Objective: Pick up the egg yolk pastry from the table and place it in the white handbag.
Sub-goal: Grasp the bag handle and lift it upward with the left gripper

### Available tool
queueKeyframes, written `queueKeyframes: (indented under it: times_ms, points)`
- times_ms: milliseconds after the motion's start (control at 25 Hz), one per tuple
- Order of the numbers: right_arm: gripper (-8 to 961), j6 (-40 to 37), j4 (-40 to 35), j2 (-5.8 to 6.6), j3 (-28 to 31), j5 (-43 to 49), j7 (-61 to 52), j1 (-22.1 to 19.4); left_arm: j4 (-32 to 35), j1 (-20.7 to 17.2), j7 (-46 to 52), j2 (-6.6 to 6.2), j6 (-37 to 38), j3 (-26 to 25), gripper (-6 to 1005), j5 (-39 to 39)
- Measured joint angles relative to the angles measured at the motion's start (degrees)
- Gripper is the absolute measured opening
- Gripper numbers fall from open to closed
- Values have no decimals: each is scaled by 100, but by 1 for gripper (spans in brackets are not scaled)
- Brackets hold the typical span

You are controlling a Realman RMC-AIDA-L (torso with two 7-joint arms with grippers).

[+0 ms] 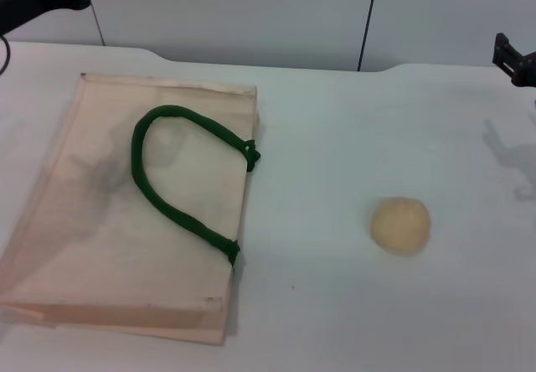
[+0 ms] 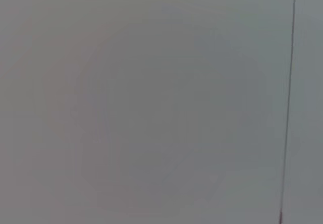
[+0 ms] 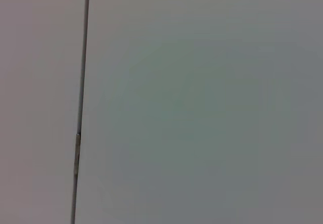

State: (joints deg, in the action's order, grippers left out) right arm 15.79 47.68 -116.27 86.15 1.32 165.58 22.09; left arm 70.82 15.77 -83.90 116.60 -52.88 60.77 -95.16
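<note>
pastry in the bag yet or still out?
Out. The egg yolk pastry sits on the bare table, apart from the white handbag lying flat.

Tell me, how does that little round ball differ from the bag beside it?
The egg yolk pastry is small, round and plain beige; the white handbag is large, flat, rectangular and peach-cream, with a dark green rope handle. Both lie untouched on the white table.
</note>
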Motion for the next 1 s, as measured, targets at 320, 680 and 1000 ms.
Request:
queueKeyframes:
  times_ms: [320,680,1000]
  points:
    - [772,-15,-27,3,-13,0,-35,-2,1484,75,2567,-14,-1126,-494,363,2005]
    - [772,-16,-25,8,-36,0,-56,-4,1671,864,3697,-23,-2701,-1303,363,3993]
    - [772,-15,-31,8,-37,0,-61,-4,1342,1244,3884,-21,-3062,-1327,362,4967]
